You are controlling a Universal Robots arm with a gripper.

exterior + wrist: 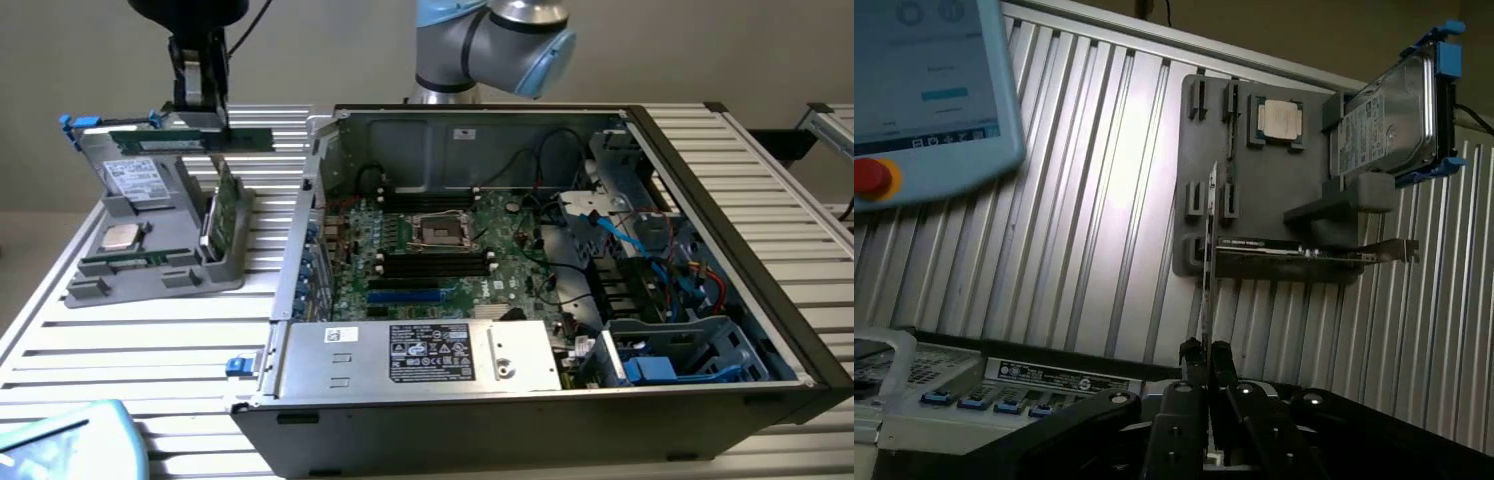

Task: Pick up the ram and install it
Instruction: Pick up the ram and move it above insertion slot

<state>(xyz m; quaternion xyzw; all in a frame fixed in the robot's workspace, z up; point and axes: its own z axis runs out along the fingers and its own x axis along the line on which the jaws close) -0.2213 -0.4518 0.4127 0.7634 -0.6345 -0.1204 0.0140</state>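
1. The ram [154, 141], a long, flat green stick, is held level in the air at the exterior view's left, above a grey holder [160, 282] and well apart from the open computer case [441, 150].
2. The gripper [1206, 352] is closed narrowly on the ram, which is pinched between two dark fingers and is seen edge-on from the wrist as a thin strip.
3. Under the ram, the moulded plastic holder is loaded with other parts. A hard drive [134, 180] in blue rails is propped at its back. A square silver processor chip [123, 237] is laid flat. A taller green card [224, 215] with a metal bracket is stood on edge in a slot, just below the gripper.
4. Holder and case are set side by side on a table [147, 340] of ribbed aluminium slats.
5. The case's bare metal side wall is raised between the holder and the green motherboard [501, 235], which is laid flat on the case floor. A boxy grey power supply [414, 352] with a printed label is mounted along the near edge. Blue and red cables [654, 250] are bundled at the exterior view's right.
6. A pale blue control pendant [924, 90] with a round red button [869, 175] is seen at the table's edge.
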